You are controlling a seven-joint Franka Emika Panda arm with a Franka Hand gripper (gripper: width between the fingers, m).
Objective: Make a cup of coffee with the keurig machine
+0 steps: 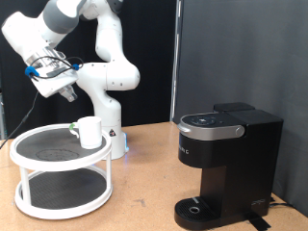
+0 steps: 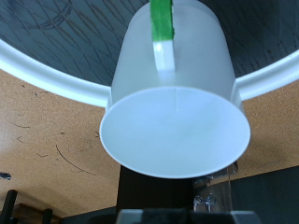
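The white cup (image 1: 89, 132) stands upright on the top tier of a round white two-tier stand (image 1: 29, 144) at the exterior view's left. The cup's handle has green tape on it. My gripper (image 1: 67, 93) hangs in the air above the cup, towards the exterior view's left, and touches nothing. In the wrist view the cup (image 2: 173, 112) fills the middle, with the green and white handle (image 2: 164, 37) on its wall. The black keurig machine (image 1: 226, 159) stands at the exterior view's right with its lid down, and nothing is on its drip base (image 1: 197, 207).
The stand's lower tier (image 1: 58, 192) shows nothing on it. The brown tabletop (image 1: 144, 183) lies between the stand and the machine. The robot's white base (image 1: 111, 106) stands behind the stand. A black curtain hangs at the back.
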